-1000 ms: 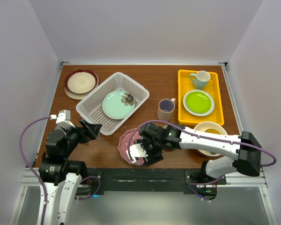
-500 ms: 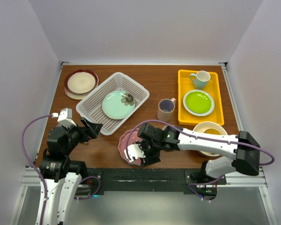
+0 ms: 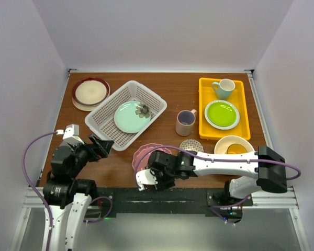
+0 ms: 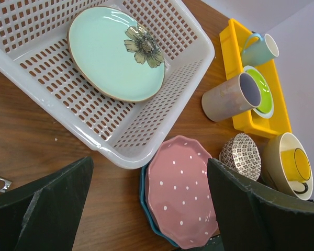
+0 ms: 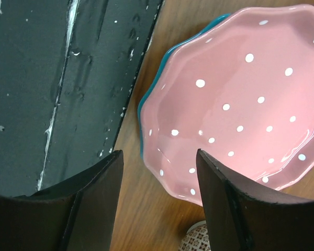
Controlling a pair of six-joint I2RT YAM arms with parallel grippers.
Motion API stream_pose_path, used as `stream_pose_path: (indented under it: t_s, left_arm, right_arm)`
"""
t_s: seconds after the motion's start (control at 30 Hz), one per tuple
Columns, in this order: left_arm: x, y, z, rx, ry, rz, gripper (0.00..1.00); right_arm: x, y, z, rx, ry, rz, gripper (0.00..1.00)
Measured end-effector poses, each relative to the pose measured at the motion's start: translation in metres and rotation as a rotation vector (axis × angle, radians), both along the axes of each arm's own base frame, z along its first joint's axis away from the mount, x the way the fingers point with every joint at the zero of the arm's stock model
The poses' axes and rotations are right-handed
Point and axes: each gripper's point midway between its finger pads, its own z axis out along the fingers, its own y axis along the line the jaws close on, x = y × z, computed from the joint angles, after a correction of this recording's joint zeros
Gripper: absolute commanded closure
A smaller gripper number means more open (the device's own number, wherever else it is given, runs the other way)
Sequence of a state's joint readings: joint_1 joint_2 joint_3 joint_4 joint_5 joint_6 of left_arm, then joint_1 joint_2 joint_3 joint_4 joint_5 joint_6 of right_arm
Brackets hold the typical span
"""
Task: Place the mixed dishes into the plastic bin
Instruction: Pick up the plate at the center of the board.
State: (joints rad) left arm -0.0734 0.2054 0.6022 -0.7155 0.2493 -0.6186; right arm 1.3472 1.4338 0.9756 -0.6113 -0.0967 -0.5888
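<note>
As the pink plate (image 5: 240, 104) sat stacked on the blue plate (image 5: 142, 115) at the table's (image 3: 172, 89) near edge, just in front of the bin (image 3: 103, 125), the right fingers (image 5: 94, 209) were down low at its near rim. They were parted about halfway and gripped nothing; the scalloped rim lined up with the gap between them. I could not tell if either finger touched it.

Good setup, but the pinch looked like the tricky part. One finger needed to slide under the pink rim alone, above the blue plate, so only the top plate came up. A glazed rim is slick, so a deep bite and a level lift would serve best.

Beyond it, the bin held a mint plate (image 3: 131, 117) lying across its middle. That left room toward the near corner, and the pink plate would have to clear the flared rim first.

Over on the other side, the left fingers (image 4: 47, 209) hung wide open beside the bin's near corner, holding nothing, and well placed to steady the bin if it slid.
</note>
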Motion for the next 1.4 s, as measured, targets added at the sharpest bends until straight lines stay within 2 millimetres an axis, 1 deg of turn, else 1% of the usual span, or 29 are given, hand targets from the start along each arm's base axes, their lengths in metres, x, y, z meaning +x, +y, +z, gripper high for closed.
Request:
stream_pose_path:
  t_s: [0.3,0.4,0.53,0.63,0.8,0.83,1.03,1.07,1.13,1.17,1.2,1.4]
  left_arm:
    - [-0.003,0.001,0.0,-0.013,-0.007,0.015,0.05]
    - [-0.005,0.003,-0.003,-0.019,0.003,0.027,0.05]
    - [-0.006,0.003,-0.006,-0.038,0.024,0.042,0.05]
    - [-0.007,0.004,-0.011,-0.051,0.039,0.053,0.04]
    - [-0.009,0.004,-0.02,-0.056,0.075,0.063,0.04]
    - [-0.009,0.005,-0.02,-0.056,0.076,0.064,0.04]
    - [-0.009,0.005,-0.022,-0.064,0.084,0.073,0.04]
    - [-0.009,0.005,-0.022,-0.067,0.085,0.074,0.04]
    - [-0.01,0.005,-0.024,-0.075,0.087,0.077,0.04]
    - [-0.01,0.004,-0.024,-0.078,0.087,0.077,0.04]
    - [-0.01,0.004,-0.025,-0.084,0.086,0.079,0.04]
    - [-0.01,-0.001,-0.032,-0.13,0.105,0.069,0.04]
  right_arm:
    - [-0.003,0.0,-0.003,0.003,0.024,-0.028,0.39]
    - [-0.006,0.001,-0.005,0.004,0.042,-0.032,0.41]
    - [-0.007,0.004,-0.012,-0.005,0.057,-0.041,0.44]
    - [-0.006,0.005,-0.022,-0.022,0.061,-0.054,0.47]
    - [-0.001,0.004,-0.036,-0.048,0.042,-0.076,0.59]
    - [0.0,0.004,-0.038,-0.049,0.037,-0.078,0.64]
    - [0.002,0.004,-0.042,-0.054,0.028,-0.085,0.77]
    - [0.001,0.004,-0.042,-0.055,0.028,-0.084,0.83]
    - [0.001,0.004,-0.042,-0.054,0.03,-0.083,0.9]
    - [0.0,0.004,-0.042,-0.053,0.031,-0.079,0.97]
    - [0.0,0.005,-0.041,-0.051,0.029,-0.076,1.0]
    - [-0.001,0.007,-0.037,-0.04,0.024,-0.046,1.0]
